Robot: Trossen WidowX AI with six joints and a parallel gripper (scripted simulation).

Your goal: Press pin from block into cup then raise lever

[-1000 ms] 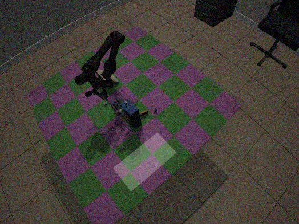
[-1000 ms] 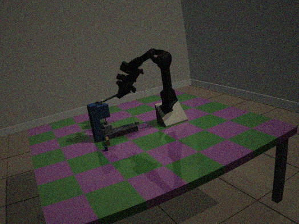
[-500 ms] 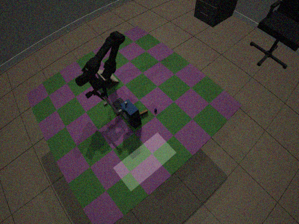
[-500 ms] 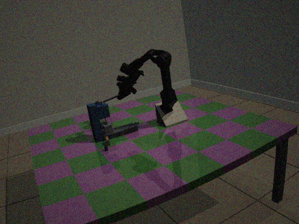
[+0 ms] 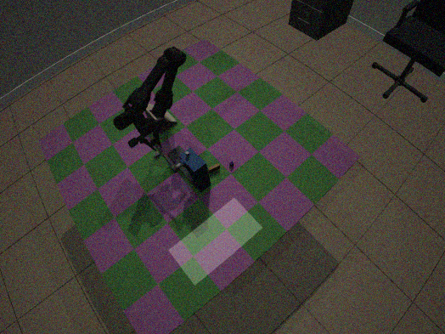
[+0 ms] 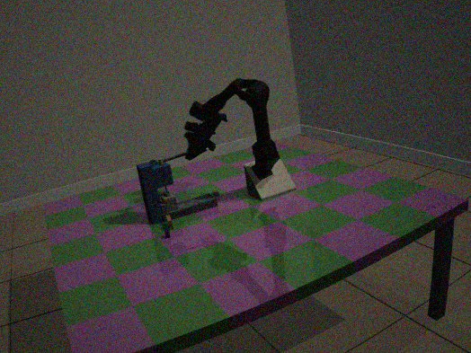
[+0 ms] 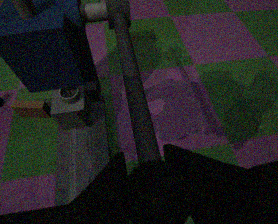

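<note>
The gripper point(image 5: 158, 152) point(image 6: 200, 154) point(image 7: 144, 155) clamps the lever point(image 5: 169, 161) point(image 6: 176, 156) point(image 7: 134, 90) by its end, presumably for leverage; left of it, the block point(image 7: 69, 107) sits below the press point(image 5: 196, 166) point(image 6: 150, 191) point(image 7: 45, 50), apparently awaiting the punch.

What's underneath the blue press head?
Below the blue press head, a grey block with a round opening on top shows. The head hides its far part; whether the pin remains inside, I cannot tell.
</note>
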